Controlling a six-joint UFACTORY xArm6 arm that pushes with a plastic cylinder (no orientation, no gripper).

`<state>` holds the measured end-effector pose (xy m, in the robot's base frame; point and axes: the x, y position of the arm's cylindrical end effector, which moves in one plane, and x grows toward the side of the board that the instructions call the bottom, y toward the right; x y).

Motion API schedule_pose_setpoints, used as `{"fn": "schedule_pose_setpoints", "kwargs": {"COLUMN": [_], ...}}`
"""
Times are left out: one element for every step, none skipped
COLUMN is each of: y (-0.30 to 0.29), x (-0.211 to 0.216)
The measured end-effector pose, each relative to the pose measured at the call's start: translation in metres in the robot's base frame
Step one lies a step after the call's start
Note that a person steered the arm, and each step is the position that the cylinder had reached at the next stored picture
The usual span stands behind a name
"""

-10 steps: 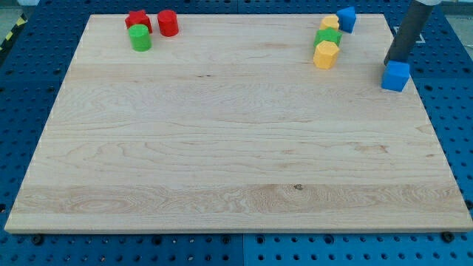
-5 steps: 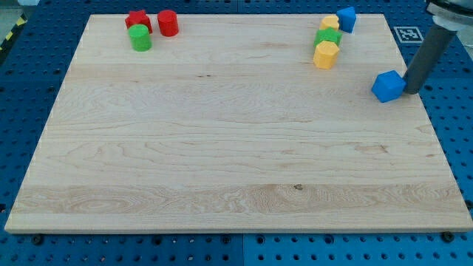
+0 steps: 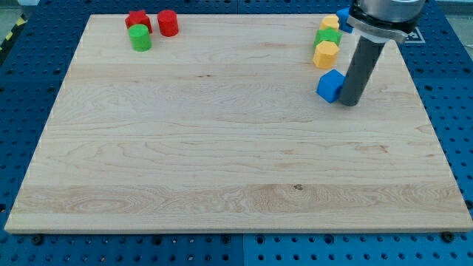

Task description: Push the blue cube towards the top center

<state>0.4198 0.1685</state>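
No jaws here, just my tip [image 3: 349, 103] touching the small blue cube [image 3: 330, 85] at its 4 o'clock; an off-centre shove might bump it into the yellow hexagonal block [image 3: 325, 55] at 12.

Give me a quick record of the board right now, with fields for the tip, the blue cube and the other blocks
tip: my tip rests on the board at the view's right, against the right side of the blue cube
blue cube: just below the yellow block, apart from it
right cluster: green block, another yellow block and a second blue block, partly hidden by the arm
left cluster: red cylinder, red block, green cylinder near the top left
surface: wooden board
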Motion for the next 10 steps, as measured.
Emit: {"fn": "schedule_pose_setpoints", "kwargs": {"y": [-0.012,-0.015,-0.033,-0.058,-0.075,-0.091,-0.095,-0.079,-0.053,-0.047], "x": [-0.018,-0.041,-0.048,-0.055,-0.074,-0.091,-0.11,-0.114,-0.114,-0.123]}}
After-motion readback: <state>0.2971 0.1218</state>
